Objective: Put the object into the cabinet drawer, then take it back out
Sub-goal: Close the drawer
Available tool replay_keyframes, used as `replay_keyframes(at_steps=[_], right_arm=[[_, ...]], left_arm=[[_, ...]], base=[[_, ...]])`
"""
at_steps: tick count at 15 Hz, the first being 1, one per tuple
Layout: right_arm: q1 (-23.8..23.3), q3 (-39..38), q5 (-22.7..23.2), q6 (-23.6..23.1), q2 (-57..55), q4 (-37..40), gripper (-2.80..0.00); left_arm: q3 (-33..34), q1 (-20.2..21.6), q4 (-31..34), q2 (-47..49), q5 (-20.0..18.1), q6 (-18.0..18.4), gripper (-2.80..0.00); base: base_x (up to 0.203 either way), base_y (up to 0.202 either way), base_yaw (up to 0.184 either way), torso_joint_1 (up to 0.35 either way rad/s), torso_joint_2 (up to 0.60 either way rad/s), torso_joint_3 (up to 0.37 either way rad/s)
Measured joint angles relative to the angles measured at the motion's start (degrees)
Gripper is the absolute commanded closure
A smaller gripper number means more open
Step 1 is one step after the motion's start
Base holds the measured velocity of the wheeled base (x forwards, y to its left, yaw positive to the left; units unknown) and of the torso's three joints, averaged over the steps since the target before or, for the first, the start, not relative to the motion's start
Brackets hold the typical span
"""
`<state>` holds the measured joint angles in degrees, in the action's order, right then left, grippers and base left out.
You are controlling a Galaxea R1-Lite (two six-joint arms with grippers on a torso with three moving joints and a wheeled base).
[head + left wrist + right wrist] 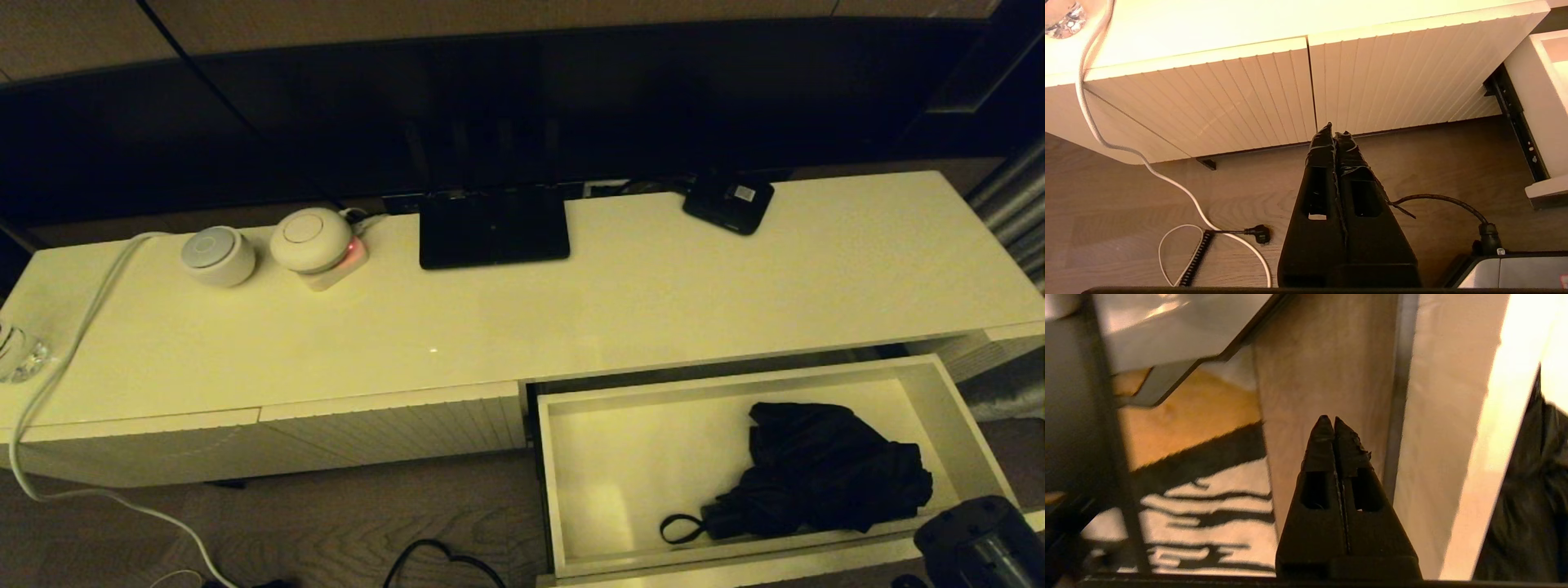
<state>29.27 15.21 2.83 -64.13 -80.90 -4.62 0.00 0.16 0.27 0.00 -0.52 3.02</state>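
The black folding umbrella (824,482) lies inside the open cabinet drawer (549,482), toward its right half, with its wrist loop (679,528) trailing left. Nothing holds it. My right gripper (1329,422) is shut and empty, low outside the drawer front (1445,437); the umbrella's fabric (1531,490) shows past it. In the head view only the right arm's dark wrist (976,539) appears, at the drawer's front right corner. My left gripper (1334,132) is shut and empty, hanging over the floor before the closed ribbed fronts (1396,77), left of the drawer's side wall (1533,102).
On the cabinet top stand a flat black stand base (493,229), a small black box with a white label (729,202) and two round white devices (218,255). A white cable (73,327) drapes over the left end. More cables lie on the wooden floor (1224,232).
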Motion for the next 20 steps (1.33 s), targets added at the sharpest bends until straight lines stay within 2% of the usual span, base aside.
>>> replay_keyframes(at_steps=[2,6,11,12,16,20], right_arm=[[-0.2,-1.2,-0.3,-0.2,-3.6,-6.8,0.00],[-1.0,-1.1,-3.0,-0.5,-6.9,-8.6,0.00],[-1.3,0.5,-15.6,-0.5,-7.8,-11.4,0.00],[-1.6,1.1,-16.9,-0.5,-8.1,-11.5,0.00],[-3.4,2.8,-17.6,-0.3,-10.8,-12.7,0.00],[-4.7,3.2,-18.2,-0.3,-13.8,-20.5,0.00]], left_arm=[[0.0,0.0,0.0,0.0,0.0,0.0,0.00],[0.0,0.0,0.0,0.0,0.0,0.0,0.00],[0.0,0.0,0.0,0.0,0.0,0.0,0.00],[0.0,0.0,0.0,0.0,0.0,0.0,0.00],[0.0,0.0,0.0,0.0,0.0,0.0,0.00],[0.0,0.0,0.0,0.0,0.0,0.0,0.00]], base=[[0.000,0.000,0.000,0.000,0.00,0.000],[0.000,0.000,0.000,0.000,0.00,0.000],[0.000,0.000,0.000,0.000,0.00,0.000],[0.000,0.000,0.000,0.000,0.00,0.000],[0.000,0.000,0.000,0.000,0.00,0.000],[0.000,0.000,0.000,0.000,0.00,0.000]])
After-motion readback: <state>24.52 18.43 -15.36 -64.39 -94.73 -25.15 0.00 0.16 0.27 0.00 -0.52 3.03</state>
